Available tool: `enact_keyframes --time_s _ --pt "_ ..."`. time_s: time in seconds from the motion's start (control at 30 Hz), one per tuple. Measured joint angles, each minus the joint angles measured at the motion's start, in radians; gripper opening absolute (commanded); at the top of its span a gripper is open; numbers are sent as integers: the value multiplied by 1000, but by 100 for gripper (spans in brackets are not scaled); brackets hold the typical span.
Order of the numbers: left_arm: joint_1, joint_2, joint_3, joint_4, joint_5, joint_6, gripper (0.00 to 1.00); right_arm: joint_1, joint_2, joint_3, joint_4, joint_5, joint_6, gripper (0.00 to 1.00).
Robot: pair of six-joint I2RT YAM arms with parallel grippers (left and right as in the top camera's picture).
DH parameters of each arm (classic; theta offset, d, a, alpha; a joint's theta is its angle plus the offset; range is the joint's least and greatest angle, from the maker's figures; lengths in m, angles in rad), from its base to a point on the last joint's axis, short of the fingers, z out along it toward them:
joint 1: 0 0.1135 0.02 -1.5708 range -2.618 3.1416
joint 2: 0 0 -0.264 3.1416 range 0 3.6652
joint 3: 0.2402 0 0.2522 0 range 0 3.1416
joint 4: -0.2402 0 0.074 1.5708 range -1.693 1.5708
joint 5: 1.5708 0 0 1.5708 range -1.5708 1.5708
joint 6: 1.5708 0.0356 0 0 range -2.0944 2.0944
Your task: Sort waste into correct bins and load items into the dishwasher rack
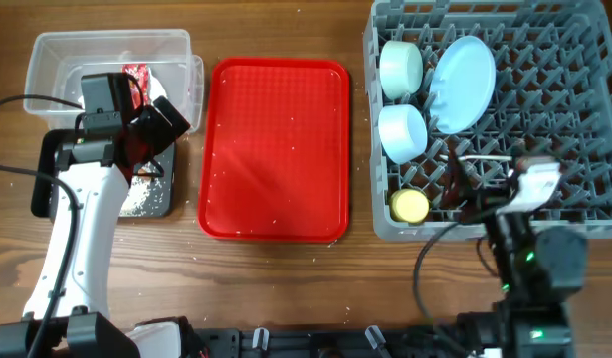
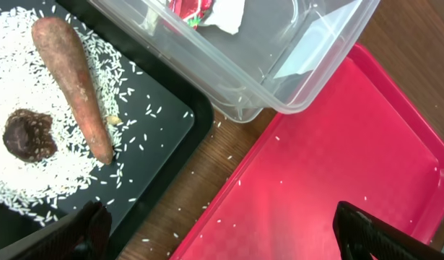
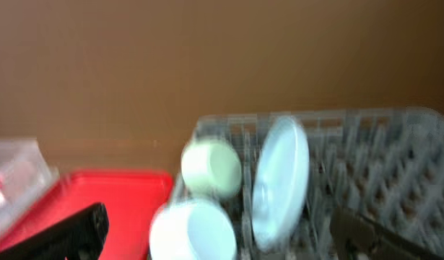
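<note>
Red-and-white wrapper (image 2: 207, 13) (crumpled), in clear tub (image 2: 279, 79)

Plate (image 1: 462, 82), bowls (image 1: 402, 66), cup (image 1: 409, 205) inside grey rack (image 1: 569, 119)

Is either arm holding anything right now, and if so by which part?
Nothing is held. The left gripper has its jaws apart and empty. The right gripper likewise has its jaws apart with nothing between them.

Worktop (image 1: 286, 288), left to right: tub (image 1: 57, 50) far left with shallow tray (image 2: 171, 108) just before it, flat tray (image 1: 276, 149) centre, rack (image 1: 574, 70) right. Wrapper (image 2: 207, 11) in tub. Rice (image 2: 19, 72), carrot and lump (image 2: 28, 135) in shallow tray, lump beside the carrot. Rack's left column, far to near: far bowl (image 1: 401, 67), near bowl (image 1: 402, 132), cup (image 1: 409, 206). Plate (image 1: 463, 85) on edge, right of the bowls.
</note>
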Motion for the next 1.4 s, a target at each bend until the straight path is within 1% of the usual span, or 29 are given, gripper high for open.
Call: enact_keyframes --time_s 0.13,0.23,0.33,0.43,1.2,1.3,1.4 --pt "0 0 0 -1 0 0 100 0 -199 -259 118 0 -11 100" --pt "0 0 0 -1 0 0 100 0 -298 -355 142 0 -11 100" --pt "0 0 0 -1 0 0 100 0 -346 -399 154 0 -11 100" --pt "0 0 0 -2 0 0 100 0 -372 -414 133 0 -7 100" --pt "0 -2 0 -2 0 0 100 0 -372 -415 133 0 -7 100" --pt "-4 -26 0 -2 0 0 100 0 -372 -415 133 0 -7 100" --pt "-37 -107 0 -2 -3 0 100 0 -372 -415 133 0 -7 100"
